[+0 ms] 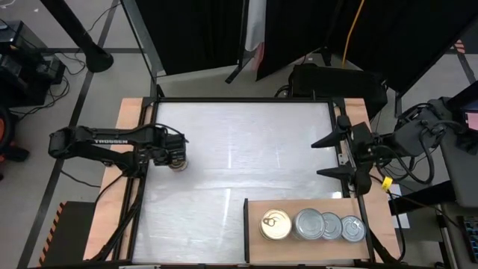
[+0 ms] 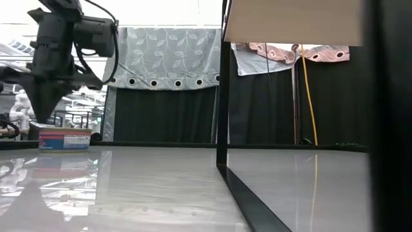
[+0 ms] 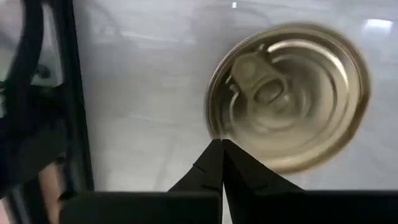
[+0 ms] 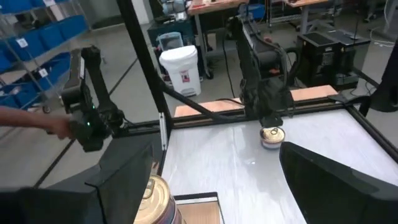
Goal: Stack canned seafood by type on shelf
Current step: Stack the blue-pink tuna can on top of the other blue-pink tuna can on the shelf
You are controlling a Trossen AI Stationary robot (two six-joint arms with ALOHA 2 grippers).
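white tabletop (image 1: 239,149) glossy | left gripper (image 3: 222,155) closed, empty, beside can (image 3: 289,93) | right gripper (image 1: 337,157) spread

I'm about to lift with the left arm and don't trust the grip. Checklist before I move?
1. Left tool gripping the gold-top can: not ok; its fingertips meet beside the rim with nothing between them.
2. That can upright on the table: ok.
3. Right tool open, parked at the table's right edge: ok.
4. Top of the shelved gold can free for stacking: ok.
5. Silver-top cans grouped on the shelf: ok.
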